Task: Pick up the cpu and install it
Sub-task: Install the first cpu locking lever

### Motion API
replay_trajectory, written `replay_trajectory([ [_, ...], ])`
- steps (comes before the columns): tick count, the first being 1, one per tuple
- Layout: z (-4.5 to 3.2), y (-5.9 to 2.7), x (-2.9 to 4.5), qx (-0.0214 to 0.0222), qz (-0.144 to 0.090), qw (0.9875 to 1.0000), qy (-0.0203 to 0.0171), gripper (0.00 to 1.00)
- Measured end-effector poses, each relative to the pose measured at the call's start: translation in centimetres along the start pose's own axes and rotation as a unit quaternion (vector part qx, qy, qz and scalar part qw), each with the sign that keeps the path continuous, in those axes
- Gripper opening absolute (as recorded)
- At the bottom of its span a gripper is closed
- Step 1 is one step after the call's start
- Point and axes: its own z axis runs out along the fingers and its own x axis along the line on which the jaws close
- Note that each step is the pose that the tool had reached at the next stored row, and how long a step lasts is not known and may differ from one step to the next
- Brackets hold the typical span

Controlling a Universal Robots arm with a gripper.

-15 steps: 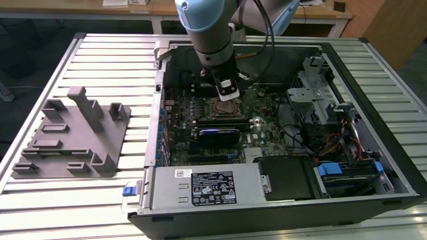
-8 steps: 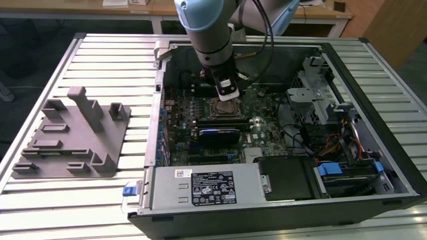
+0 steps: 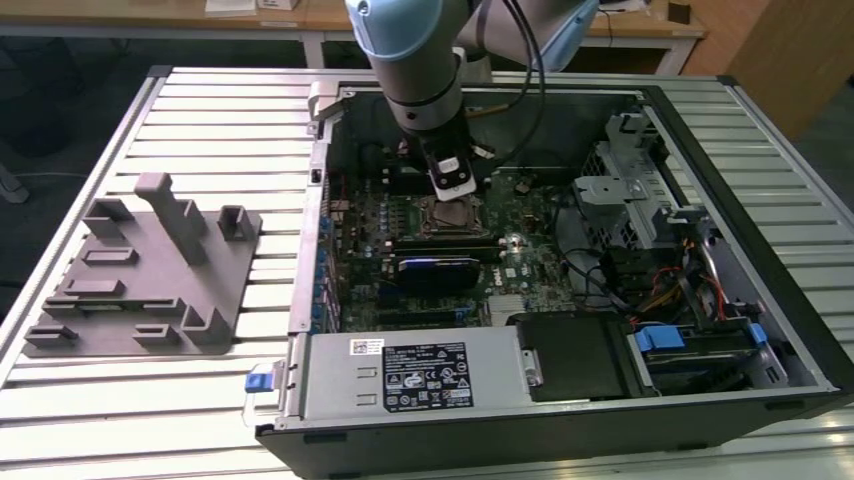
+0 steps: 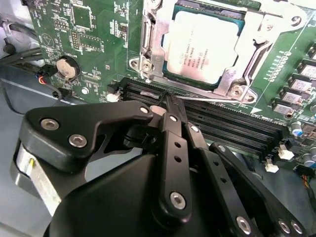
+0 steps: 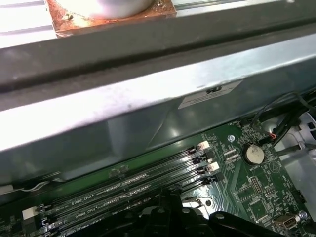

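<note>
While cpu (image 4: 203,45) sits socketed, fingers (image 4: 170,116) pressed together.

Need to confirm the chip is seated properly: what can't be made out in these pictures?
1. Second wrist view: the silvery-grey square cpu lies inside the metal socket frame, but the picture's edge cuts off part of the frame, so full seating cannot be judged.
2. Exterior view: the black pincer covers part of the socket, and the cpu there is too small to check.
</note>
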Motion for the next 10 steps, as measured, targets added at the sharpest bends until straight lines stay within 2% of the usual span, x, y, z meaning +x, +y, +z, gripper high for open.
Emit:
replay_trajectory([
  [2, 0.07, 0.01, 0.06, 0.0015, -0.001, 1.0000, -0.0008, 0.11],
  [6, 0.21, -0.04, 0.10, 0.0122, -0.004, 0.9999, -0.0052, 0.11],
  [10, 0.32, -0.09, 0.11, 0.0192, -0.006, 0.9998, -0.0079, 0.11],
])
